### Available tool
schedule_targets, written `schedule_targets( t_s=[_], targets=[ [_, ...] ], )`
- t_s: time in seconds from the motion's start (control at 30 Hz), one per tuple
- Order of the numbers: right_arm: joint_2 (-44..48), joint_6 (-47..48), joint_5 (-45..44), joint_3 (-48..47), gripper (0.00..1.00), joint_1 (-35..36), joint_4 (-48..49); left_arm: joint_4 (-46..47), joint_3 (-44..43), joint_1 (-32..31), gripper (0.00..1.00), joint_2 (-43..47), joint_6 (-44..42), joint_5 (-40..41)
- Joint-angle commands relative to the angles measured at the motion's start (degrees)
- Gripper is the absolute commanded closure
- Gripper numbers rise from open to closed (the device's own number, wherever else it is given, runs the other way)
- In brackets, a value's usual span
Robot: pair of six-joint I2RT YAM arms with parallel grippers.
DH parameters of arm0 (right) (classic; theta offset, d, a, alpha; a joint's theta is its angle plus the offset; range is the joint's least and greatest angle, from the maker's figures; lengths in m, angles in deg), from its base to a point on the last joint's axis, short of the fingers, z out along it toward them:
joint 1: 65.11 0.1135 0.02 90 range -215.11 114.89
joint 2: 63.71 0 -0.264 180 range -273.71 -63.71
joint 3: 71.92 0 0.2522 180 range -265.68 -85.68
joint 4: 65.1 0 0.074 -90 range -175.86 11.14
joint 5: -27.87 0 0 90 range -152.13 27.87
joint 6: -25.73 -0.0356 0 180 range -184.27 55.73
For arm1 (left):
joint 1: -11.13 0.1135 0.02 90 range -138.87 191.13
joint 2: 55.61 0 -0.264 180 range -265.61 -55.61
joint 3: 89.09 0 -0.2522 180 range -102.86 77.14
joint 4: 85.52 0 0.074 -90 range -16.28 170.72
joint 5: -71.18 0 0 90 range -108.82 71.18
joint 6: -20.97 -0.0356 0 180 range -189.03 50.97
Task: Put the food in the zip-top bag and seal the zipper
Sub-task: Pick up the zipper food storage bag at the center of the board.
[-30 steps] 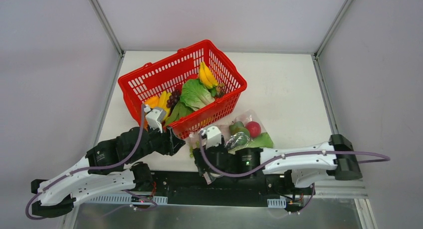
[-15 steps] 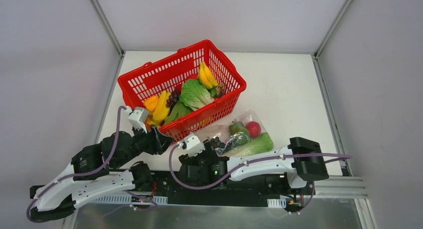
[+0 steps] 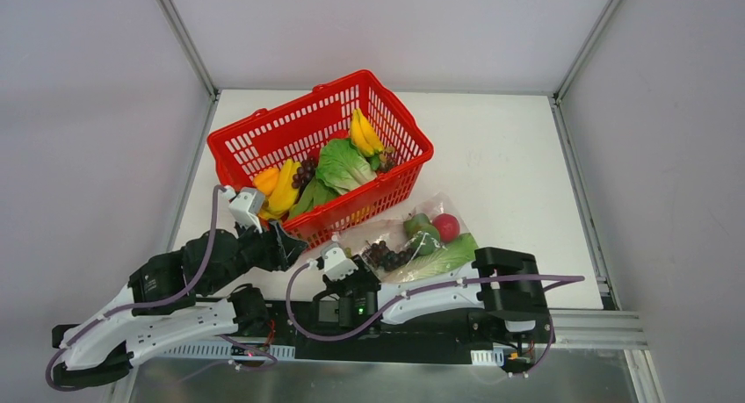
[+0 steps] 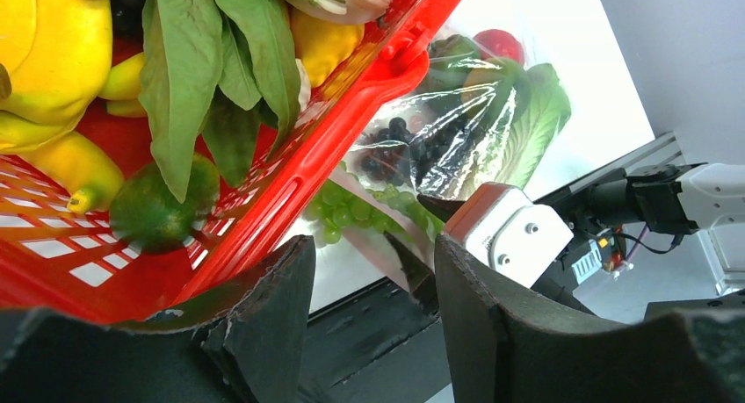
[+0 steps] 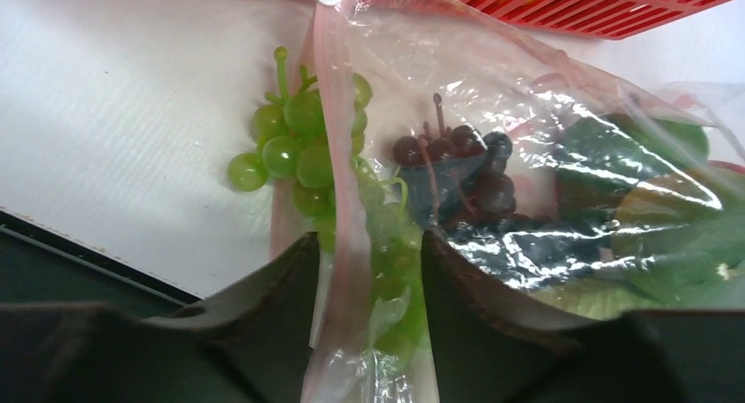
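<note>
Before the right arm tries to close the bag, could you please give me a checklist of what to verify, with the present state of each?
1. Pink-red zipper strip between the right fingers: ok.
2. Right fingers clamped on that strip: not yet, they are still closing.
3. Bunch of green plastic grapes clear of the mouth of the clear plastic bag: not ok, it lies across the strip, partly on the table.
4. Left fingers free: ok, open and empty beside the red mesh basket.
5. All food bagged: not ok, yellow bananas and leafy greens lie in the basket.
</note>
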Motion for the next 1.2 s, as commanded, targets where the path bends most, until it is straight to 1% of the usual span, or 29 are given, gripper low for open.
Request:
schedule_targets(
  t_s=[0.0,0.13,0.2,0.23,0.4,0.6,0.7,0.8,0.93,1.0,1.1,1.17],
  targets=[
    [0.9,-3.4,-4.7,-2.2,0.59,-0.2,-3.2,-1.0,-0.7,0.1,0.47,1.9,0.7,3.5],
    [2.9,-3.8,-4.6,-2.3,0.8,-0.2,-3.2,-1.4,-0.5,0.1,0.47,2.0,0.9,2.9],
    [4.6,-3.7,-4.3,-1.8,0.95,-0.3,-2.5,-1.4,-0.7,0.1,0.47,1.1,0.7,2.3],
    [6.1,-3.7,-4.1,-1.3,1.0,-0.4,-1.9,-1.2,-0.9,0.1,0.48,0.6,0.4,1.9],
    [15.9,-4.3,-0.2,3.8,1.0,-2.9,2.7,0.3,-2.1,0.1,0.48,-2.3,-1.3,0.2],
    [33.6,-3.5,4.3,12.9,1.0,-5.3,11.2,4.2,-3.7,0.1,0.46,-4.1,-3.9,-4.6],
    [41.1,-4.4,7.0,16.3,1.0,-8.3,11.9,5.9,-4.7,0.1,0.43,-5.6,-5.2,-8.4],
    [46.5,-5.6,10.7,19.0,1.0,-11.8,11.9,6.0,-6.1,0.1,0.41,-9.3,-6.6,-12.7],
    [53.4,-5.6,16.3,19.3,1.0,-18.6,11.7,7.6,-8.7,0.1,0.39,-15.2,-8.7,-18.9],
    [56.9,-4.1,18.6,17.9,1.0,-21.9,11.5,8.1,-10.3,0.0,0.37,-17.8,-9.6,-19.2],
    [59.7,-2.2,18.8,15.6,1.0,-25.3,10.4,11.1,-10.7,-0.2,0.35,-20.6,-9.9,-18.9],
    [60.6,-1.5,18.6,14.2,1.0,-26.7,9.2,14.3,-9.9,-0.2,0.32,-22.2,-8.6,-17.7]
  ],
)
